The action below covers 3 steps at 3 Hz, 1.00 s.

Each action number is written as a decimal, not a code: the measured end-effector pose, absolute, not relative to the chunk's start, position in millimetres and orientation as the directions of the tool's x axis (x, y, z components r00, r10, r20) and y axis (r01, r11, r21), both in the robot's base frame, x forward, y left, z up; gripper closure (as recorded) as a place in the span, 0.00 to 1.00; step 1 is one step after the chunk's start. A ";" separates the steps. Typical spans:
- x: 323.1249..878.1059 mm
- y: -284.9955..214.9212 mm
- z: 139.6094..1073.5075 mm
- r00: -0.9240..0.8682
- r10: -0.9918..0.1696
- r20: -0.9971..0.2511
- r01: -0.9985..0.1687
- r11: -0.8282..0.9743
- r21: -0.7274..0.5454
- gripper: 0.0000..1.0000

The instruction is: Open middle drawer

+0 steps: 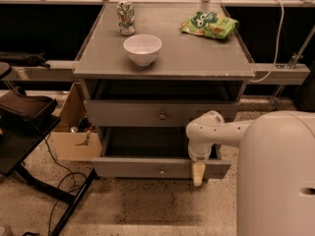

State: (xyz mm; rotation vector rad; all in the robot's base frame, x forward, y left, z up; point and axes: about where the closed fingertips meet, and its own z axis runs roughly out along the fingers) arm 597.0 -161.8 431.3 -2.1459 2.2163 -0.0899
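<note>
The middle drawer (123, 113) is a wide grey front with a small round knob (162, 115), below the dark recess under the table top. It stands slightly forward. The lowest drawer (128, 168), with its own knob (161, 171), is pulled out, showing its dark inside. My gripper (198, 173) hangs down from the white wrist (204, 132), in front of the right part of the lowest drawer's front. It is below and to the right of the middle drawer's knob and touches neither knob.
On the table top (197, 58) are a white bowl (142, 48), a can (126, 17) and a green chip bag (209, 25). A cardboard box (74, 132) and a black chair (24, 127) stand at the left. My white body (275, 176) fills the lower right.
</note>
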 end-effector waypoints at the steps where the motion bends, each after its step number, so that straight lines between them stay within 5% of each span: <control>1: 600.1 -163.0 408.9 -0.062 -0.997 -0.050 -0.997 0.064 -0.040 0.00; 3: 550.6 -162.8 381.7 -0.127 -0.987 -0.097 -0.989 0.118 0.092 0.43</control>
